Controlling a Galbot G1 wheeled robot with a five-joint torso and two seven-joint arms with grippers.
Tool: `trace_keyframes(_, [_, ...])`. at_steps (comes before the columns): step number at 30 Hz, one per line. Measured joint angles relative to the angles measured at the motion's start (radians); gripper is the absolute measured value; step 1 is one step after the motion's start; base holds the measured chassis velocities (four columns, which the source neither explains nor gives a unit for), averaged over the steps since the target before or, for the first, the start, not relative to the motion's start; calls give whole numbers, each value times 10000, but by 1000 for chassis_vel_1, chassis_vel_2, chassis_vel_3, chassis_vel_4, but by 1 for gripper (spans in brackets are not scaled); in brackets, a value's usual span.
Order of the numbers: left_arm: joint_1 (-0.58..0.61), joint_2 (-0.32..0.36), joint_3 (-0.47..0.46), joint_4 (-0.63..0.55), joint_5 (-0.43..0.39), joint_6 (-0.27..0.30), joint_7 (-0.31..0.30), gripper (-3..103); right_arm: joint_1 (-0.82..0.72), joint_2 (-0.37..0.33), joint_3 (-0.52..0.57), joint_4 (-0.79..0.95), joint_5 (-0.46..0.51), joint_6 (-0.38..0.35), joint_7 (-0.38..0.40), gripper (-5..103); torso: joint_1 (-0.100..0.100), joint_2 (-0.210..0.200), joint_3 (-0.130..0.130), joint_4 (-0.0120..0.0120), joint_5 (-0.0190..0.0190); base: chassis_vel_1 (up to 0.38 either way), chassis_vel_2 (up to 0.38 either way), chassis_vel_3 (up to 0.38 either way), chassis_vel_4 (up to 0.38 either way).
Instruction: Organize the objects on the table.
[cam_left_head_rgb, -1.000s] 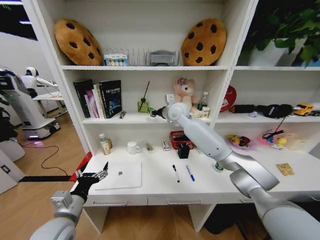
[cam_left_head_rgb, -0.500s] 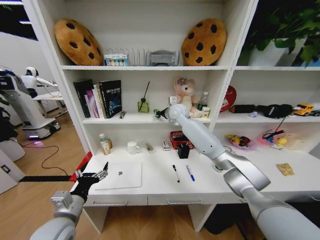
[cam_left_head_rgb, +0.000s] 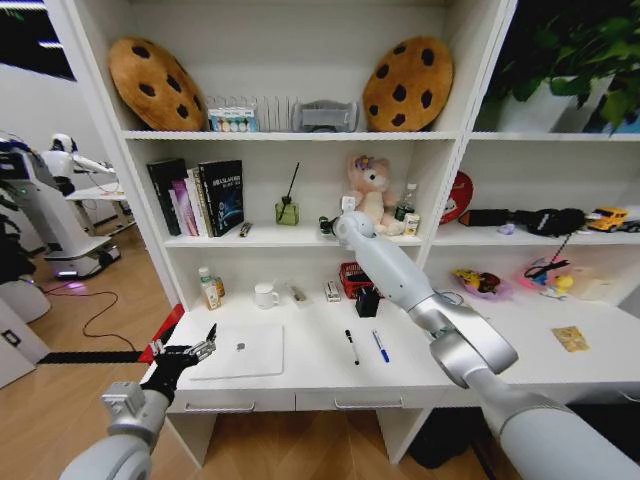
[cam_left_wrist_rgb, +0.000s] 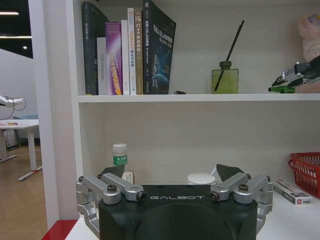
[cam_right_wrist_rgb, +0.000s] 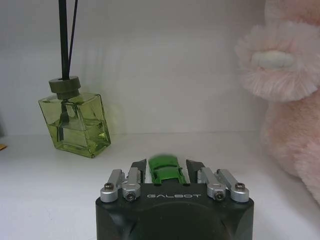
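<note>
Right wrist view: the green car (cam_right_wrist_rgb: 166, 170) is clamped between the closed fingers of the right gripper (cam_right_wrist_rgb: 167, 172), just above the shelf (cam_right_wrist_rgb: 150, 145), between a diffuser bottle (cam_right_wrist_rgb: 77, 122) and a plush toy (cam_right_wrist_rgb: 290, 90). The left gripper (cam_left_head_rgb: 190, 352) is held spread wide and empty at the desk (cam_left_head_rgb: 420, 360) edge beside the laptop (cam_left_head_rgb: 240, 350).

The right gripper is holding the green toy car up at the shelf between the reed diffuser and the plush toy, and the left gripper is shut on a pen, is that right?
Not quite. The left gripper holds nothing: the head view shows it open by the laptop, with both pens lying on the table. The rest stands: the right gripper grips the green toy car.
</note>
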Motion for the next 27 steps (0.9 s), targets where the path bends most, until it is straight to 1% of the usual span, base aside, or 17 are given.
trace_keyframes(1, [0, 0, 0, 0, 0, 0, 1, 100, 1, -12, -28, 30, -93, 30, -4, 52, 0, 0, 0, 0, 0, 0, 0, 0, 0])
trace_keyframes(2, [0, 0, 0, 0, 0, 0, 1, 100, 1, -12, -28, 30, -93, 30, -4, 52, 0, 0, 0, 0, 0, 0, 0, 0, 0])
trace_keyframes(4, [0, 0, 0, 0, 0, 0, 0, 100, -16, -61, -107, 106, -387, 188, -141, 63, 0, 0, 0, 0, 0, 0, 0, 0, 0])
trace_keyframes(7, [0, 0, 0, 0, 0, 0, 1, 100, -55, -87, -141, 144, -599, 300, -236, 69, 0, 0, 0, 0, 0, 0, 0, 0, 0])
trace_keyframes(9, [0, 0, 0, 0, 0, 0, 1, 100, -183, -176, -157, 420, -957, 558, -385, 80, 0, 0, 0, 0, 0, 0, 0, 0, 0])
trace_keyframes(10, [0, 0, 0, 0, 0, 0, 1, 100, -183, -176, -157, 420, -957, 558, -385, 80, 0, 0, 0, 0, 0, 0, 0, 0, 0])
trace_keyframes(11, [0, 0, 0, 0, 0, 0, 0, 100, -391, -355, -172, 1098, -1040, 652, -286, 90, 1, 0, 0, 0, 0, 0, 0, 0, 0])
trace_keyframes(13, [0, 0, 0, 0, 0, 0, 1, 100, -782, -750, -248, 2608, -554, 558, 528, 99, 0, 0, 0, 1, 1, 0, 0, 0, 0])
trace_keyframes(14, [0, 0, 0, 0, 0, 0, 1, 100, -782, -750, -248, 2608, -554, 558, 528, 99, 0, 0, 0, 1, 1, 0, 0, 0, 0])
trace_keyframes(15, [0, 0, 0, 0, 0, 0, -1, 100, -959, -946, -260, 3282, -153, 450, 1131, 99, 0, 1, -1, 2, 0, 0, 0, 0, 0])
trace_keyframes(16, [0, 0, 0, 0, 0, 0, -1, 100, -959, -946, -260, 3282, -153, 450, 1131, 99, 0, 1, -1, 2, 0, 0, 0, 0, 0])
trace_keyframes(17, [0, 0, 0, -1, 0, 0, 1, 100, -1237, -1301, -268, 4316, 512, 275, 2150, 100, -1, 0, -2, 3, 1, 0, 0, 0, 0])
trace_keyframes(18, [0, 0, 0, 0, 0, 0, 1, 100, -1483, -1743, -265, 5158, 876, 158, 2789, 100, 0, 0, -2, 4, 0, 0, 0, 0, 0])
trace_keyframes(19, [0, 0, 0, 0, 0, 0, 1, 100, -1483, -1743, -265, 5158, 876, 158, 2789, 100, 0, 0, -2, 4, 0, 0, 0, 0, 0])
trace_keyframes(22, [0, 0, 0, 0, 0, 1, 1, 100, -2464, -3077, -81, 7295, 1122, 14, 4097, 100, -1, 1, -2, -8, 4, 0, 0, 0, 0])
trace_keyframes(25, [0, 0, 0, 1, 0, 0, 1, 100, -3408, -3646, 258, 8409, 1371, 44, 4777, 100, -1, 1, -2, -2, 1, 0, 0, 0, 0])
trace_keyframes(27, [-1, 0, 0, 0, 1, 0, 2, 100, -4029, -3879, 481, 8906, 1445, 87, 4918, 100, -1, 1, -3, 1, 3, 0, 0, 0, 0])
